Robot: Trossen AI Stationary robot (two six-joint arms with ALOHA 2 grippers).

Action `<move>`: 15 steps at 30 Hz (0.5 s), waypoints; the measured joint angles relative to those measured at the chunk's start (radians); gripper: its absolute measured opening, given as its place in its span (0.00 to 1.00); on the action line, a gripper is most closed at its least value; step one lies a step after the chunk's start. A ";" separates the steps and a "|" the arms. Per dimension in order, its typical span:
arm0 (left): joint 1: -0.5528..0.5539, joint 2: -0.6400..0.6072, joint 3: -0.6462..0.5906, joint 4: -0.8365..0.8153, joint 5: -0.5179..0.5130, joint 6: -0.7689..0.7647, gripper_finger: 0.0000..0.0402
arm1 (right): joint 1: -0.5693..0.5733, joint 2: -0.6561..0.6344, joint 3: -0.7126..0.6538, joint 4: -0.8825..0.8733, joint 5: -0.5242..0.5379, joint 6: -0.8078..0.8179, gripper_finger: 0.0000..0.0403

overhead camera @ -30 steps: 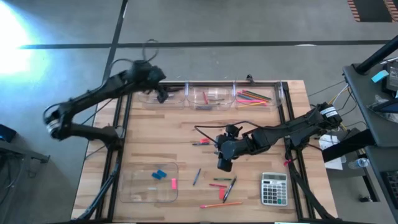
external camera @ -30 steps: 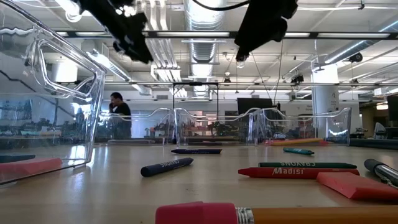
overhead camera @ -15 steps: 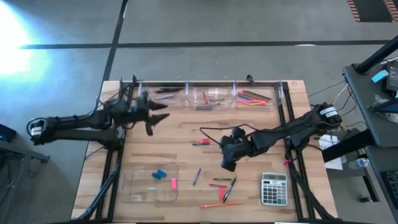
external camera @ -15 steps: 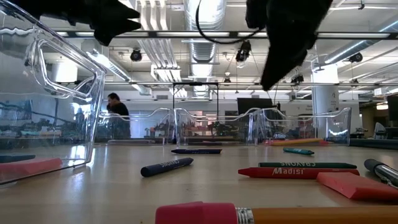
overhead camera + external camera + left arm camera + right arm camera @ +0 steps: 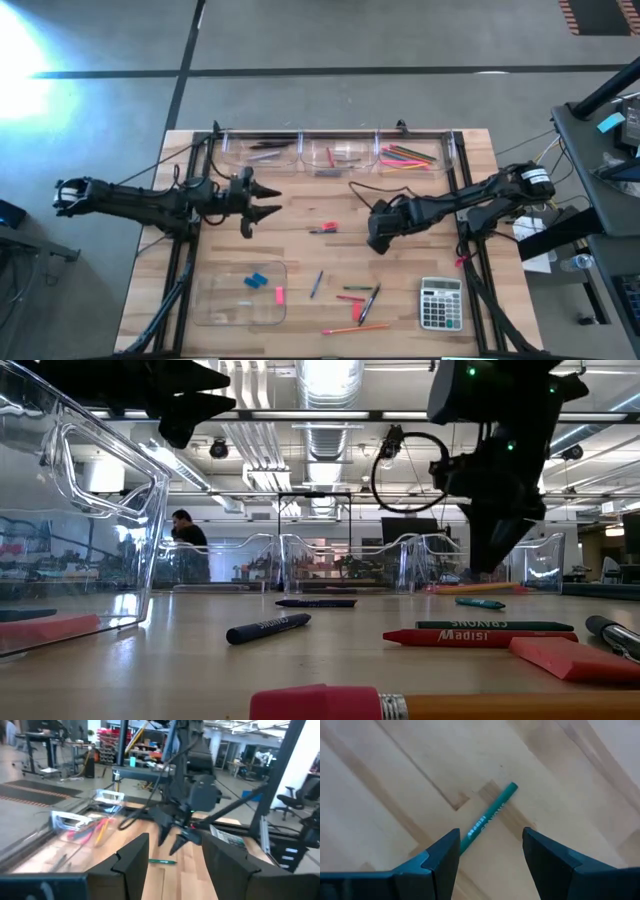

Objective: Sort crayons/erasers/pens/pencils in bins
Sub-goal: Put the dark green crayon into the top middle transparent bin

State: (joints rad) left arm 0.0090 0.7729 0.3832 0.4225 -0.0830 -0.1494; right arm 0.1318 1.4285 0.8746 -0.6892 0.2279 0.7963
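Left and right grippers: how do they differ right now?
The left gripper hangs over bare wood on the table's left half, pointing across it; the right gripper points down right of centre. The right gripper has a green crayon between its fingers' line of sight; the left has nothing near. Both are open and empty.

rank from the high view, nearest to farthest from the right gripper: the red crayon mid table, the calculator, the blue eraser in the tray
From the right gripper:
1. red crayon, just to its left, mid table
2. calculator, at the front right
3. blue eraser, in the tray, front left

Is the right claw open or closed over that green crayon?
Open. The right gripper has its fingers spread, empty, with the green crayon lying on the table between them.
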 joint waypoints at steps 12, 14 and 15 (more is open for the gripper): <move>0.000 0.012 0.001 0.013 0.002 -0.002 0.42 | -0.006 -0.005 -0.110 0.168 0.008 0.124 0.50; 0.000 0.014 0.001 0.012 0.002 -0.002 0.42 | -0.006 -0.004 -0.112 0.191 0.008 0.127 0.50; 0.000 0.017 0.001 0.015 0.002 -0.002 0.42 | -0.006 -0.003 -0.115 0.201 0.008 0.128 0.50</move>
State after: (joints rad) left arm 0.0093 0.7896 0.3841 0.4370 -0.0811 -0.1509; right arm 0.1255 1.4251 0.7596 -0.4883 0.2358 0.9247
